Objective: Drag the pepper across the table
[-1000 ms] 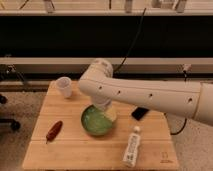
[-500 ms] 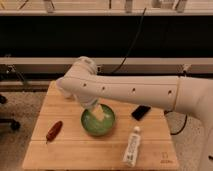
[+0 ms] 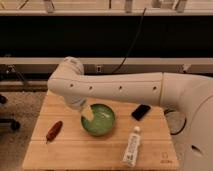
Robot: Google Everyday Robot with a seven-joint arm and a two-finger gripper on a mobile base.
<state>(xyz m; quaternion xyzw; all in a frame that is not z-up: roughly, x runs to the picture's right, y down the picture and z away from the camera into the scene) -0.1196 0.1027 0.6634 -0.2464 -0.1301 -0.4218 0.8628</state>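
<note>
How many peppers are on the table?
1. The pepper lies near the left edge of the table, left of the green bowl. The claw is over the bowl's left rim. The arm hides part of the table, so another may be hidden.

Dark red pepper [image 3: 54, 131], light wooden table [image 3: 80, 151], cream claw [image 3: 88, 114] above green bowl [image 3: 104, 126].

The surface [image 3: 90, 150] is lit evenly from above. Soft shadow is cast beneath the gripper [image 3: 88, 114], positioned at the left rim of the bowl [image 3: 104, 128].
</note>
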